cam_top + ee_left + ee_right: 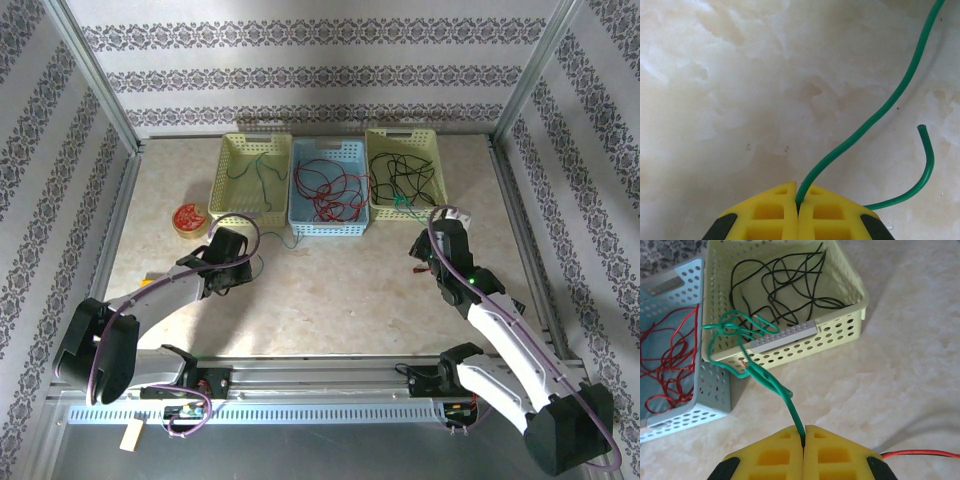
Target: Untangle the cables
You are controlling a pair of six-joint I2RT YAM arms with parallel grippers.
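Counter (330, 290), pale marbled, with three perforated baskets in a row along its far side. Left yellow basket (222, 180): holds a thin green strand (262, 172); whether this strand is the one the left arm grips cannot be traced from above. Blue basket (328, 228), middle: holds the red cables (330, 190) in a loose heap of loops. Right yellow basket (440, 180): holds the black cables (400, 175), looped over one another. Left claw (798, 200): yellow fingers pressed together and pinching a green cable (880, 112) at the seam; the cable rises from the pinch and curves away to the upper right over bare counter, and a short free end curls up just beside it on the right. Right claw (804, 437): yellow fingers likewise closed, gripping a knotted green cable (740, 330); it runs up from the pinch to a tangle of loops draped over the near rim of the right yellow basket, at the corner next to the blue basket. Stray red cable (920, 454): lies on the counter just to the near side of the right claw. Round red-and-yellow disc (188, 219): on the counter left of the left yellow basket, near it.
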